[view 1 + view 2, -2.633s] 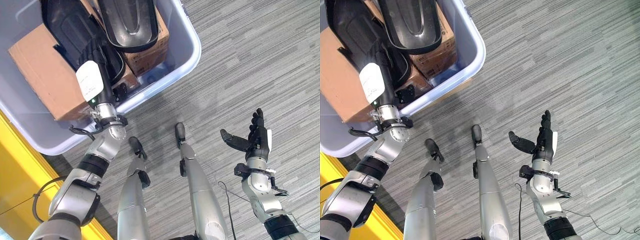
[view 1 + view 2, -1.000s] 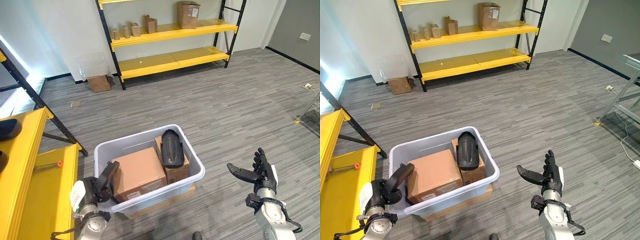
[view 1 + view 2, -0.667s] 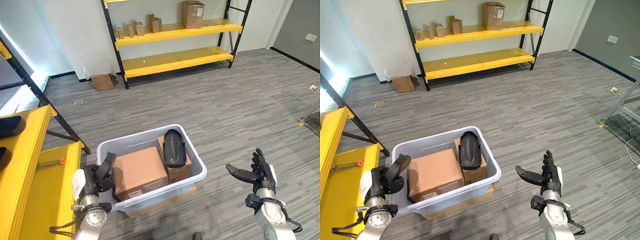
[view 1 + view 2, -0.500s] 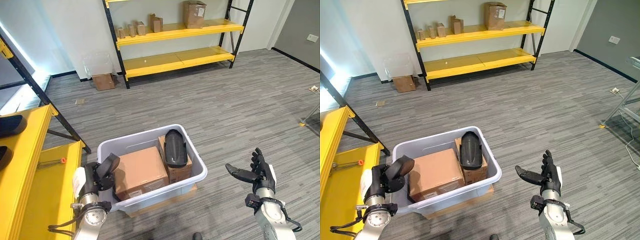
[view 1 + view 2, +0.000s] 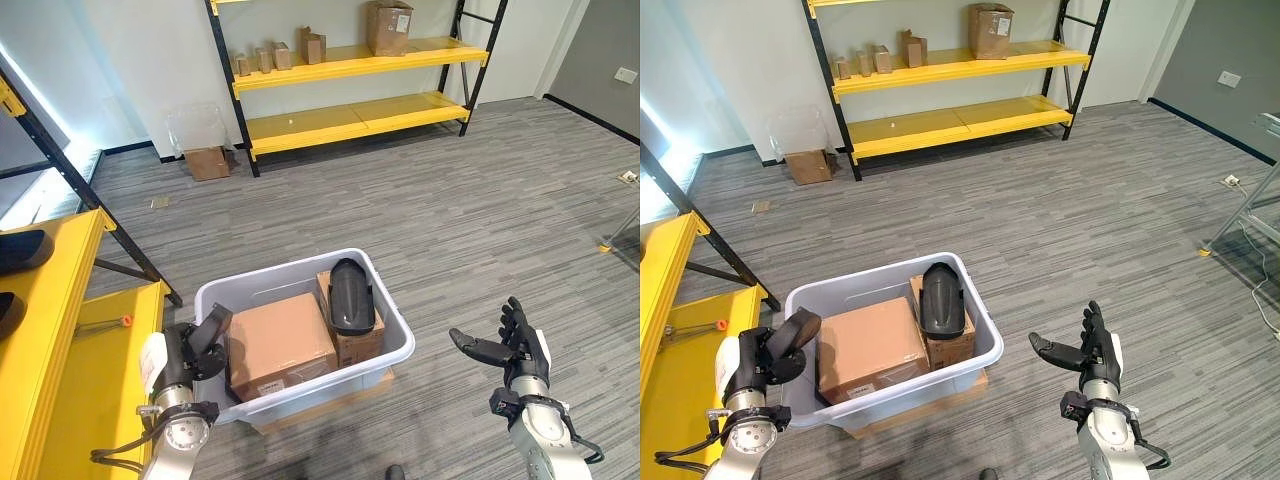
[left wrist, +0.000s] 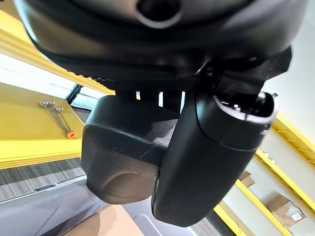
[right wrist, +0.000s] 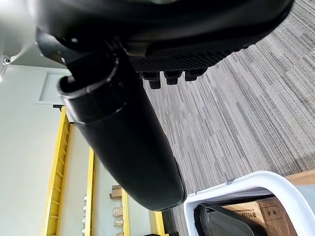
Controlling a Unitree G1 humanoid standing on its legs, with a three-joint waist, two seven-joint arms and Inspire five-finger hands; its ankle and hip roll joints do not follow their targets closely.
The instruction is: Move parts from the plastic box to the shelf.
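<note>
Left hand (image 5: 186, 355) grips a dark part (image 5: 212, 331) beside the plastic box (image 5: 398, 349); right hand (image 5: 517, 348) is open. Carry it level toward the yellow shelf (image 5: 90, 390).

Black part (image 6: 129, 162) hides the left hand's fingers (image 6: 147, 96); nearby yellow shelf (image 5: 50, 340) cut off

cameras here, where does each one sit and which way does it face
Left eye view: on the head, looking down and forward at the plastic box, with the left hand holding a black part at its corner.
Right eye view: beside it, same scene, with the right hand open above the floor.
Left wrist view: on the left wrist, looking along the hand and part toward the yellow shelf.
Right wrist view: on the right wrist, looking past the thumb toward the box.
Both wrist views share the box with the eye views.
</note>
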